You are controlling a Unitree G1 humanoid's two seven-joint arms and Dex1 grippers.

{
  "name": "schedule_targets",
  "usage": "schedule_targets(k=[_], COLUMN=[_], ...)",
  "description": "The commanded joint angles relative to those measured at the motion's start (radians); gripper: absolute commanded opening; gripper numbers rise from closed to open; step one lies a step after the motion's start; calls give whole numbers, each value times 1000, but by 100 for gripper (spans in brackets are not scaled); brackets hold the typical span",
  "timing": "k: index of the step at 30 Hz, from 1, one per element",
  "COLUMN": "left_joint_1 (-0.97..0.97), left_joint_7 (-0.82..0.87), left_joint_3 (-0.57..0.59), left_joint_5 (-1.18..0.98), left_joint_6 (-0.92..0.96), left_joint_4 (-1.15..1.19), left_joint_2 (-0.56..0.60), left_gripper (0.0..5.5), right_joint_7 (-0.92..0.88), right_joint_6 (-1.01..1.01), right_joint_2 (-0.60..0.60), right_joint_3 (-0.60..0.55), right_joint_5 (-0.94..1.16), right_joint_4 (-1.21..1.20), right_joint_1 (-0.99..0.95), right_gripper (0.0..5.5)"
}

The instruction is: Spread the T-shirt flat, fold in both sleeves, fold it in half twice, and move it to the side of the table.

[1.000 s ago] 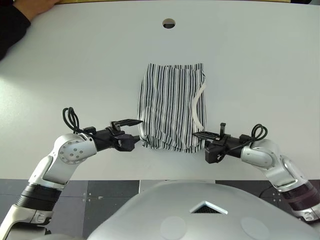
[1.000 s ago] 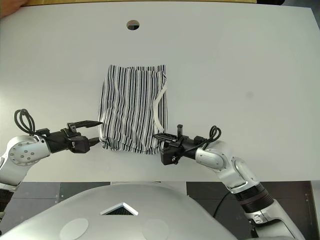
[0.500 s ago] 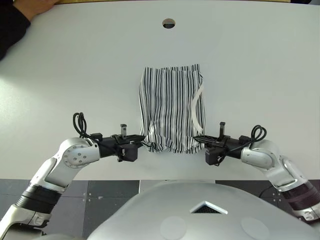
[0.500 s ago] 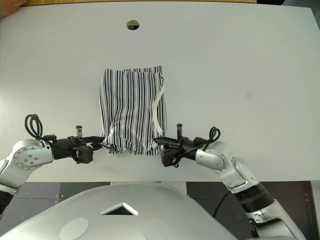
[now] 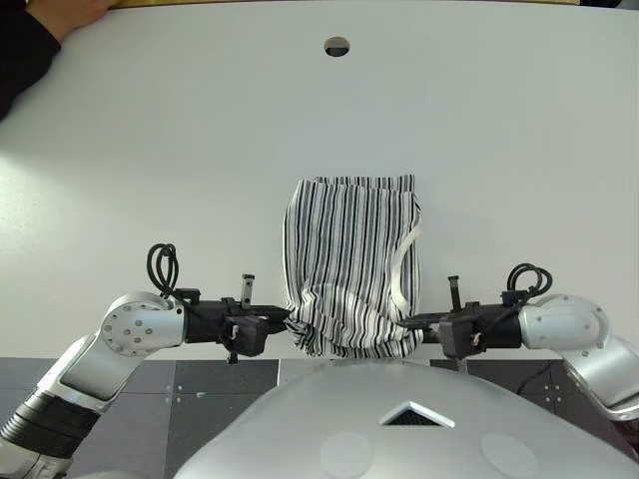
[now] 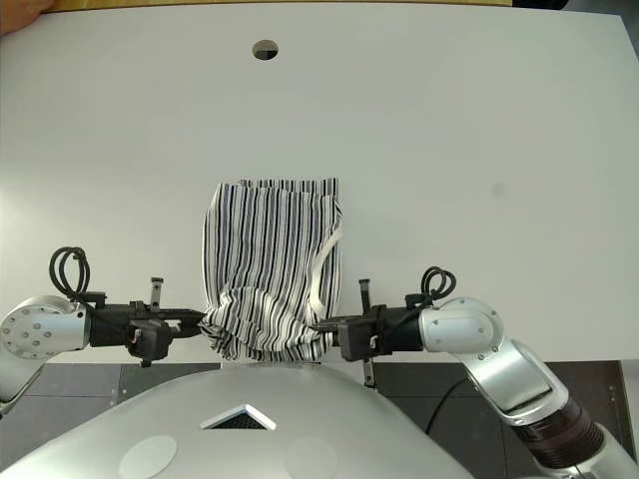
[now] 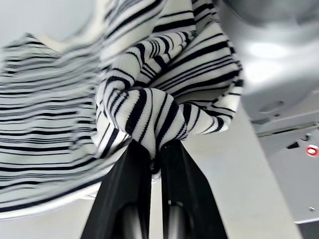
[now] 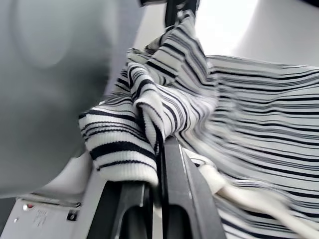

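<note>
The black-and-white striped T-shirt (image 5: 349, 259) lies folded into a narrow rectangle on the white table (image 5: 150, 150), its near end lifted and bunched at the table's front edge. My left gripper (image 5: 284, 319) is shut on the near left corner of the T-shirt (image 7: 144, 119). My right gripper (image 5: 411, 324) is shut on the near right corner of the T-shirt (image 8: 149, 109). The white neckband (image 5: 404, 274) runs along the shirt's right side. The far hem rests flat on the table.
A round cable hole (image 5: 337, 46) sits near the table's far edge. A person's dark sleeve (image 5: 20, 55) rests at the far left corner. Open table surface lies to both sides of the shirt.
Both grippers have pulled back toward the table's front edge, dragging the shirt nearer. Its near end has risen and bunched between them.
</note>
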Motion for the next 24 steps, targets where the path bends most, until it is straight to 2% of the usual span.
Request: schedule_targets(k=[1, 5, 10, 17, 20, 24], left_joint_1=[-84, -205, -393, -553, -596, -646], left_joint_7=[55, 79, 168, 236, 252, 277], left_joint_3=[56, 56, 22, -15, -7, 66], left_joint_5=[-9, -45, 1, 39, 22, -61], left_joint_6=[137, 324, 517, 679, 738, 839], left_joint_4=[-22, 0, 112, 275, 338, 367], left_joint_2=[-50, -124, -276, -432, -488, -564], left_gripper=[10, 10, 10, 10, 72, 133], right_joint_7=[-57, -88, -148, -205, -234, -258], right_joint_6=[77, 127, 226, 369, 414, 450], right_joint_2=[66, 111, 194, 334, 386, 429], right_joint_3=[-63, -75, -62, -67, -75, -109], right_joint_5=[56, 63, 42, 61, 55, 74], right_joint_4=[41, 83, 206, 408, 542, 614], right_joint_1=[-93, -150, -274, -449, -504, -529], right_gripper=[10, 10, 10, 10, 69, 140])
